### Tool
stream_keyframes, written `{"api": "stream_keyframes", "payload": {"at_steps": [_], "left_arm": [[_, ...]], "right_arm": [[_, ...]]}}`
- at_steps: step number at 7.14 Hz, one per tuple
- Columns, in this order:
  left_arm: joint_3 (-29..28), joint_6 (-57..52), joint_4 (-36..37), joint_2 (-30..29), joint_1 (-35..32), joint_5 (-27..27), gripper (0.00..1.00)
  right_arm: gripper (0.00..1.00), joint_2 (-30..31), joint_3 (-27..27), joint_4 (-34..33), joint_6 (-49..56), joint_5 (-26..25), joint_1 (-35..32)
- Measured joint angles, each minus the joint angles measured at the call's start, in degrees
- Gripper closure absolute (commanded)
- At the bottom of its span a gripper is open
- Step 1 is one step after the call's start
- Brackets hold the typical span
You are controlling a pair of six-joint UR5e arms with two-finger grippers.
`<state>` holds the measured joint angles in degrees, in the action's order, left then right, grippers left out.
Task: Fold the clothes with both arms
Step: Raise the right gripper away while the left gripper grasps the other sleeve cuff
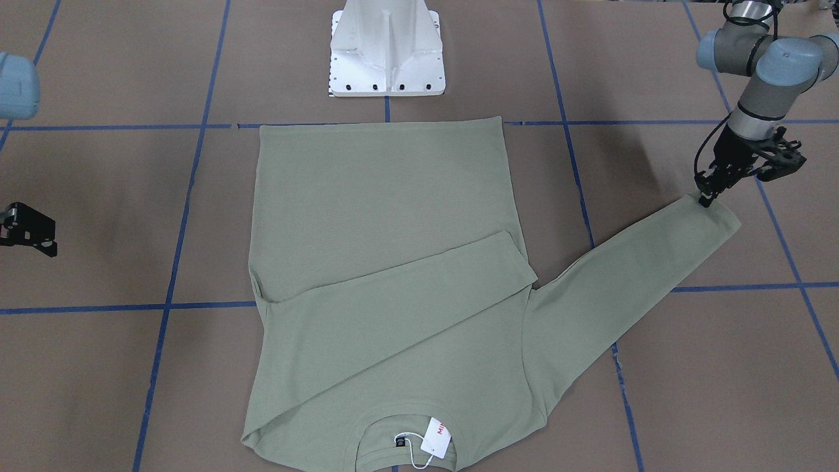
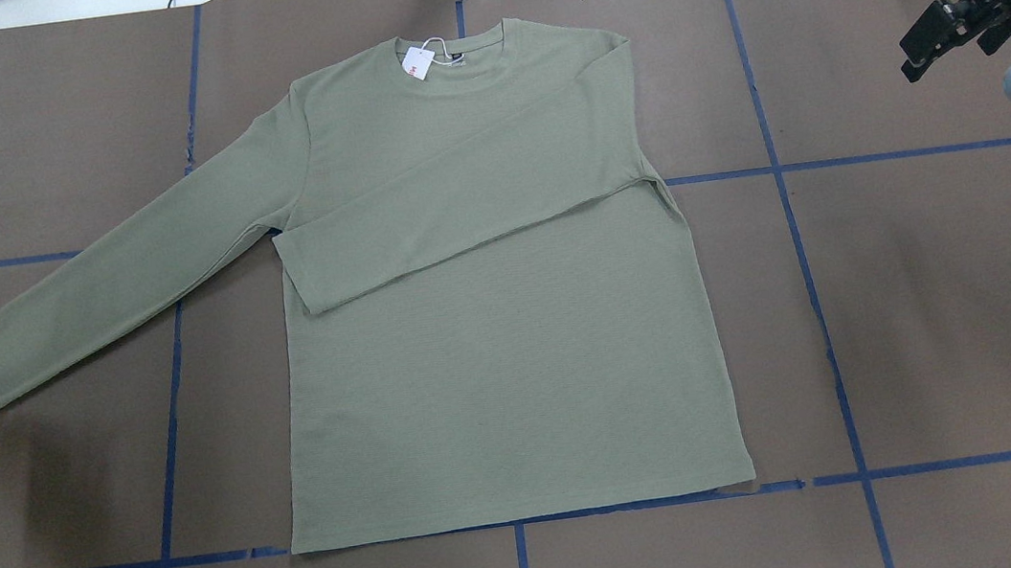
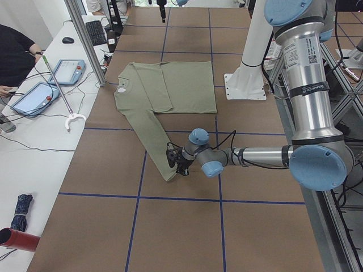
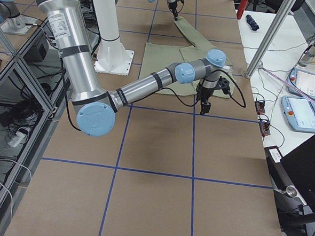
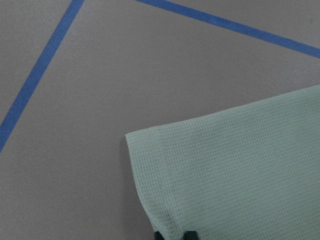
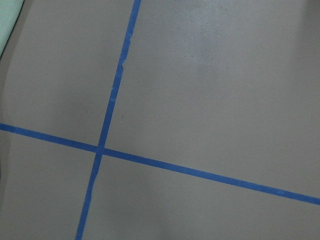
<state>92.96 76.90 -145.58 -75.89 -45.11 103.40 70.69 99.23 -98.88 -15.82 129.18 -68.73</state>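
My left gripper (image 1: pixel 704 196) is clamped on the sleeve cuff (image 1: pixel 720 221). I'd lift it slightly, then carry it flat across the shirt (image 1: pixel 387 196) toward nine o'clock in the front-facing view.

In its own wrist cam the left gripper (image 1: pixel 705 196) is just two dark fingertips (image 5: pixel 159 235) poking in at the bottom edge. The shirt (image 2: pixel 497 372) cuff is pinched between them and everything behind is cut off (the overhead view crops this gripper at the edge too). The right gripper (image 2: pixel 925 49) is half out of the front view, and its jaws stand wide open. The hang tag (image 1: pixel 436 438) lettering, far from both tools, is too small to read.
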Motion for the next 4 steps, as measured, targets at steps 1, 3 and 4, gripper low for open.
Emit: {"api": "stream_keyframes", "payload": {"at_steps": [1,3,4], "left_arm": [[2.0,0.0,2.0,0.0,-0.1,0.2,1.00],[10.9,0.0,12.8,-1.0,-0.1,0.6,1.00],[15.6,0.0,20.5,-3.4,-0.2,0.7,1.00]], "right_arm": [[0.00,0.1,0.0,0.0,0.0,0.0,0.0],[0.00,0.7,0.2,0.1,0.0,0.1,-0.1],[0.00,1.4,0.5,0.2,0.0,0.2,-0.1]]}}
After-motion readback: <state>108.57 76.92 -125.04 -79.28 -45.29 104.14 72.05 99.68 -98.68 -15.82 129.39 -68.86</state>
